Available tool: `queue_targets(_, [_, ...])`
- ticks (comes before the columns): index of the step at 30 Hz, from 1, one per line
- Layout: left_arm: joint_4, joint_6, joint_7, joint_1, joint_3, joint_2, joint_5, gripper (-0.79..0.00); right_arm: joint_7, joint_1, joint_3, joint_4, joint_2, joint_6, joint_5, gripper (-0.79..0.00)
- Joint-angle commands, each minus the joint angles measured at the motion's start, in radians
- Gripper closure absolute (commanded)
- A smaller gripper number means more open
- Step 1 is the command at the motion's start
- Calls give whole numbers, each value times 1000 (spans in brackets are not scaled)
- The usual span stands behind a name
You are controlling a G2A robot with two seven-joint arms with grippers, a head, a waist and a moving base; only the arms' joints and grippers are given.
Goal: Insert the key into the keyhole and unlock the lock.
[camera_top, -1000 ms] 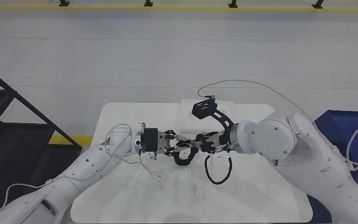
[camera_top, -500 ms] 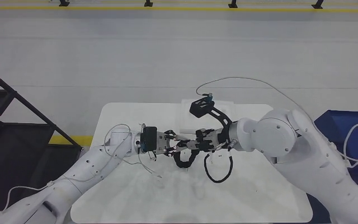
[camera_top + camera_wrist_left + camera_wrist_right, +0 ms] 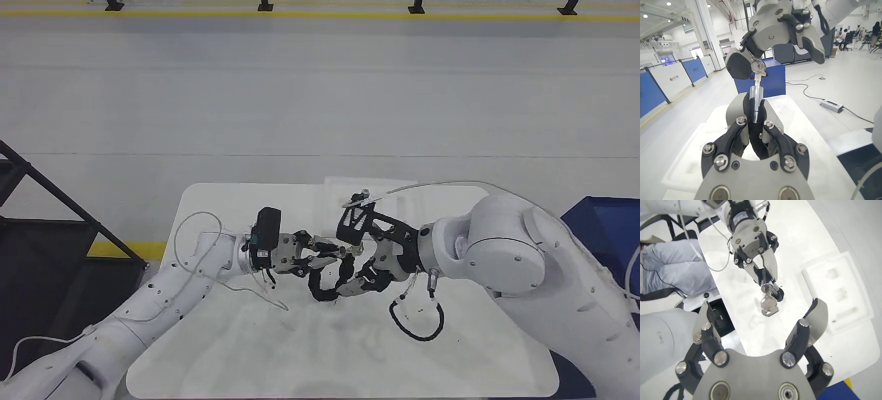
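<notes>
The lock [image 3: 755,106] was held clamped in the left gripper [image 3: 753,103] above the white bench [image 3: 791,121], the key [image 3: 758,66] was seated in its keyhole, and the right gripper [image 3: 761,308] was held spread wide, flanking the key's head.

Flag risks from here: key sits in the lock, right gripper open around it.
1. In the left wrist view the key head lies close to one finger of the open right gripper, so closing may knock it askew rather than pinch it squarely.
2. The left gripper pinches the lock by its smooth chrome barrel; turning torque could spin it in the pads.
</notes>
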Motion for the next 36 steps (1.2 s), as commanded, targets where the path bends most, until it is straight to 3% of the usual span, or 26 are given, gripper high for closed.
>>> queue_targets(1, [-5,-54,-54,4,-12,5,-57,0,-23,-12,8,10,2,-54,22,-785])
queue_targets(16, [-120,-54,-310,-14,7,76,-300,0,-54,-24,11,10,3,-68,-8,-785])
queue_targets(19, [-128,-54,-363,-21,22,89,-339,0,-42,-14,11,8,7,-154,-81,-785])
queue_targets(23, [-133,-54,-429,-46,47,104,-403,0,-74,2,16,45,11,-346,-146,-785])
queue_targets(25, [-130,-54,-460,-64,61,109,-437,0,-105,9,19,60,16,-425,-201,-717])
queue_targets(30, [-120,-54,-511,-97,93,112,-504,0,-177,7,19,35,36,-497,-343,-785])
queue_targets(32, [-116,-54,-527,-107,108,112,-533,0,-195,-6,22,6,44,-515,-388,-730])
queue_targets(34, [-114,-54,-547,-116,127,111,-560,0,-198,-22,22,-32,53,-518,-443,-597])
queue_targets(36, [-112,-54,-559,-122,139,110,-580,0,-194,-31,22,-54,59,-514,-468,-536])
